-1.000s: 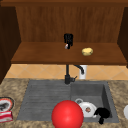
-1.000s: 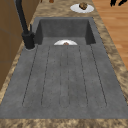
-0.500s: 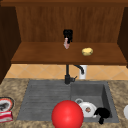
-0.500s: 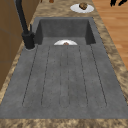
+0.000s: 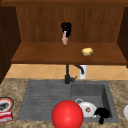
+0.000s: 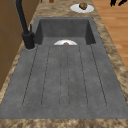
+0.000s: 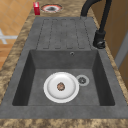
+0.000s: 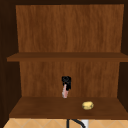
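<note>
Front view, stock in descending order. Cabinet [image 5: 67, 22]: open-fronted, dark grained wood, flat shelf boards. Sink [image 5: 40, 100]: grey, matte, stone-like, with a ribbed draining board on the left and a deep square basin on the right. Ball [image 5: 67, 115]: red, smooth, round, at the sink's front edge. Tap [image 5: 67, 75]: black, slim, curved spout. Plate [image 7: 61, 87]: white, glossy, round, lying in the basin with a small brown morsel at its centre.

Right hand [image 5: 102, 114]: black, out in front of the counter, not over the basin; whether its fingers are curled cannot be told.

Left hand [image 5: 66, 28]: black, up in the cabinet, fingers wrapped round the top of a sausage [image 5: 65, 38], which is pink, smooth, elongated and hangs down just above the lower shelf.

Lump [image 5: 87, 51]: yellowish, rounded, resting on that shelf to the right.

Risk, as judged: the sausage looks slick and is held by one end, so a loosened grip would drop it, and it could roll off the shelf's front edge toward the sink.
</note>
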`<state>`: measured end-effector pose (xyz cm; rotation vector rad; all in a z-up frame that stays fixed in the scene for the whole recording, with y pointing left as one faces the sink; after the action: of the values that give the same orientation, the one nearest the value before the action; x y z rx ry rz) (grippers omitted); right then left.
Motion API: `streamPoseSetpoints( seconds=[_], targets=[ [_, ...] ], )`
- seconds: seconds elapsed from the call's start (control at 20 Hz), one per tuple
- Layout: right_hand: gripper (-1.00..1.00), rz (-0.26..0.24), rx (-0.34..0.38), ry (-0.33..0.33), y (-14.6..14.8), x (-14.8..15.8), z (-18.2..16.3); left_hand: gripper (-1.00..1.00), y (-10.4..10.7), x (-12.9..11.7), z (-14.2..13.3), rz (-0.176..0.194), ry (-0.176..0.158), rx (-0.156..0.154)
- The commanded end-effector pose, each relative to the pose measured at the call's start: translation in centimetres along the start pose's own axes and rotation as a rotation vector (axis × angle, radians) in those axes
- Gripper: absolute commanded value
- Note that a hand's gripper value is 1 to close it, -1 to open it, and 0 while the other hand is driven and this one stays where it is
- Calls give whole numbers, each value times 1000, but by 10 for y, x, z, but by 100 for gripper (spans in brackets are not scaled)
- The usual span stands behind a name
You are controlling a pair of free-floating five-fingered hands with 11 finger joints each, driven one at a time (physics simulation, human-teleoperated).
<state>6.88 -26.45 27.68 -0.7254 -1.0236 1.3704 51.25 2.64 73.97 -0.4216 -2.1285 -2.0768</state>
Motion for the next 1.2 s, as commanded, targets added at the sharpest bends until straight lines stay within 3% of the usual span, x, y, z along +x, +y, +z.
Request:
streamPoseSetpoints(
  seconds=[0.0, 0.15, 0.2, 0.65, 1.15],
  targets=[
    [0, 0, 0, 0, 0, 0, 0, 100, 22, 19, 3, 1, -42, -18],
    [0, 0, 0, 0, 0, 0, 0, 100, 37, 44, 0, 8, -36, -67],
    [0, 0, 0, 0, 0, 0, 0, 100, 40, 54, -1, 3, -27, -68],
    [0, 0, 0, 0, 0, 0, 0, 100, 36, 121, 10, -30, -30, -26],
    [0, 0, 0, 0, 0, 0, 0, 100, 16, 188, 31, -50, -30, -42]
  ],
)
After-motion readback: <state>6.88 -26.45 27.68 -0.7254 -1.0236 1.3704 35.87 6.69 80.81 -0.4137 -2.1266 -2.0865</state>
